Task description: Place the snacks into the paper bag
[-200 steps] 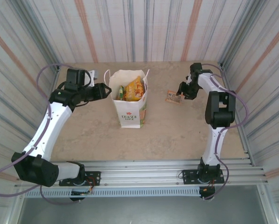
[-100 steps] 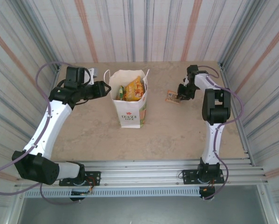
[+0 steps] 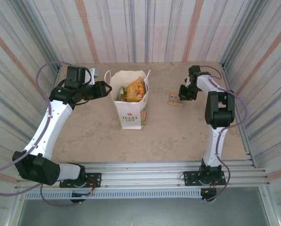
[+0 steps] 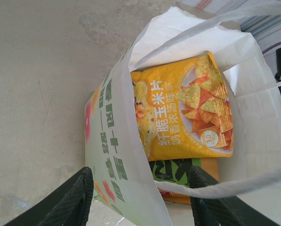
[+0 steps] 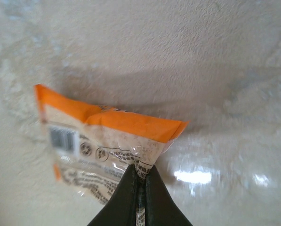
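Pickup step: right fingers [image 5: 127, 197] pinch the plain side edge of the orange snack packet [image 5: 107, 136] on the worktop [image 3: 178, 127] right of the paper bag [image 3: 131, 107], left fingers [image 4: 69, 200] wide at its rim; next move likely calls for a lift and carry to the bag mouth.

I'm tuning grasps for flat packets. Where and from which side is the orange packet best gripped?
At its plain side edge, between the orange ends, from the right arm's side. The packet is flat and thin, and the film bunches up at that side; the right gripper is shut on it there.
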You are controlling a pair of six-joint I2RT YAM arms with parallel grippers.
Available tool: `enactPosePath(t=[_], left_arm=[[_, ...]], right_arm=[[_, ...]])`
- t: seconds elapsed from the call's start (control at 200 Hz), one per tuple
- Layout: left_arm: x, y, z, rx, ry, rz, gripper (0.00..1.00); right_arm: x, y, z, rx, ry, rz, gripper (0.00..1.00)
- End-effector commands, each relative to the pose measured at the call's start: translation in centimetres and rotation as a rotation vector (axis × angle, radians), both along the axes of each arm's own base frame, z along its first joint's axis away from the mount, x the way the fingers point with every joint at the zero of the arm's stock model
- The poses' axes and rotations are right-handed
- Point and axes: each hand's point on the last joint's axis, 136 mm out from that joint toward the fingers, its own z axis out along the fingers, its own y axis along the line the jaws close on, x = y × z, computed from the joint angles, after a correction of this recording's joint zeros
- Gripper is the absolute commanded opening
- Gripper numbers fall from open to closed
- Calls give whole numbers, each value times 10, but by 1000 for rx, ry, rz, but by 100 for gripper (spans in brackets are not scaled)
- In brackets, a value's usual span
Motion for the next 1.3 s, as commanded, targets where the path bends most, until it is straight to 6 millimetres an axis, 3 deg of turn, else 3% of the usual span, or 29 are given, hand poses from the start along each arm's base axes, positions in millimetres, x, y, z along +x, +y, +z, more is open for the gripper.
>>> enactPosePath(t=[0.0,0.18,0.356,0.406,0.436,0.551,0.787,0.957,1.147,1.298], left_arm=[[-4,3,18,-4,-37,1,57],[-9,3,21,-8,-45,0,58],[-11,6,20,-2,-41,15,57],[-12,7,22,-1,-39,17,57],[-12,6,21,1,-36,15,57],[-12,6,22,17,-38,14,57],[-11,6,20,28,-32,14,57],[-10,8,16,41,-16,23,57],[-9,6,17,48,-10,20,56],[-8,7,17,58,-16,18,56]], right_arm=[[-3,5,60,9,-109,6,0],[-12,16,120,40,-196,38,0],[-20,34,192,29,-344,93,0],[-24,41,213,25,-387,115,0],[-24,46,235,28,-438,126,0],[-36,65,282,44,-533,180,0],[-67,106,354,33,-743,289,0],[-97,144,384,36,-878,406,0],[-126,185,383,-46,-938,572,0],[-134,207,393,-89,-1014,635,0]])
